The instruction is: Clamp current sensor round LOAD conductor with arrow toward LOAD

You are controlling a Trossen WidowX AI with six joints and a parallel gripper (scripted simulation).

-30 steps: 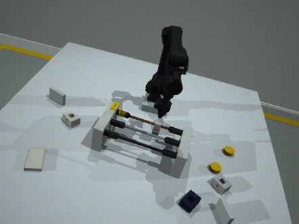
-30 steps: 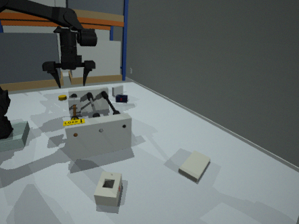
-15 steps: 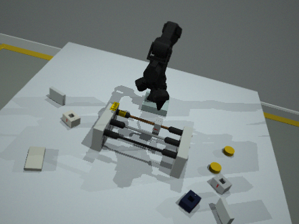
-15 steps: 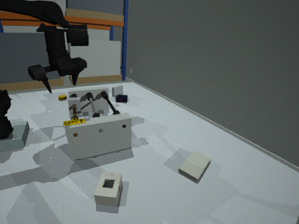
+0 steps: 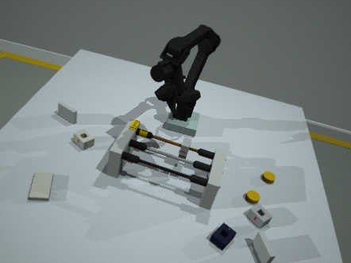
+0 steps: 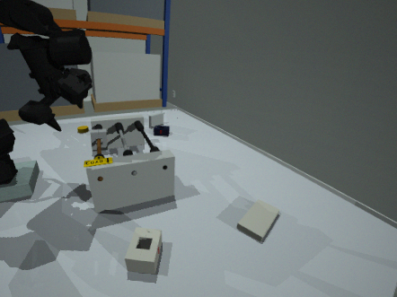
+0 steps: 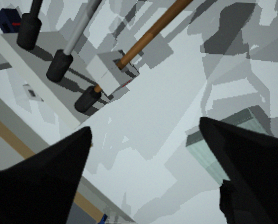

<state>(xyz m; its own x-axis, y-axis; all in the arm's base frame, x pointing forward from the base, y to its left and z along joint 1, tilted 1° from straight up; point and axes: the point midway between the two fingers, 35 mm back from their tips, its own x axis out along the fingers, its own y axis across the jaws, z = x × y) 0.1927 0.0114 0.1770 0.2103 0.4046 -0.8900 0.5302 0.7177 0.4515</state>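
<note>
The white split-core sensor [image 5: 185, 147] [image 7: 112, 73] sits round the copper-coloured conductor [image 5: 168, 142] [image 7: 150, 35], looking closed, nearer the far end of the rack than the yellow LOAD tag [image 5: 135, 125] [image 6: 98, 161]. Its arrow is too small to read. The conductor is the rearmost of three bars between two white end plates [image 5: 117, 153] [image 5: 213, 179] [image 6: 130, 183]. My gripper [image 6: 42, 116] [image 7: 146, 126] is open and empty. It hangs above the table between the arm's base and the rack, well clear of the sensor.
The pale green base pad [image 5: 183, 125] [image 6: 19, 181] lies behind the rack. White square blocks [image 5: 83, 139] [image 6: 144, 249] [image 5: 258, 215], a dark blue block [image 5: 222, 236] [image 6: 161, 130], two yellow discs [image 5: 268, 176] [image 5: 252, 196] and a flat slab [image 5: 40, 185] [image 6: 258, 219] lie around the rack.
</note>
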